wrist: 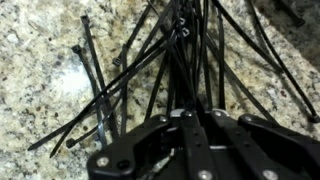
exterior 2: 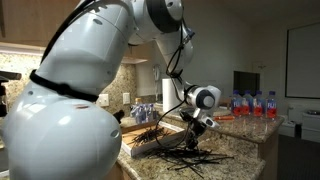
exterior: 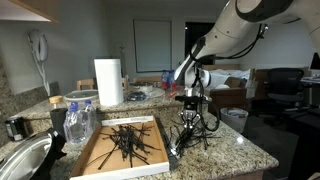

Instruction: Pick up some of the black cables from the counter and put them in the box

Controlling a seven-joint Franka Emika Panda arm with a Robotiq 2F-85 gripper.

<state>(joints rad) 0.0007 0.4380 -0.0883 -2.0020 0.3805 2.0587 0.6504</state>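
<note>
Fanning away from the end effector (wrist: 185, 118), black zip ties (wrist: 150, 60), apparently gripped.

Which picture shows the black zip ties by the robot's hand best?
The wrist view: the black zip ties fill it, fanned out over the speckled counter, each strand easy to see. Both exterior views show them from farther off, as a spread of thin dark strands.

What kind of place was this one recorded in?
Probably an office kitchenette or break room. There is a speckled granite counter with a paper towel roll standing on it, a row of water bottles, and what look like dark office chairs in the room behind.
</note>
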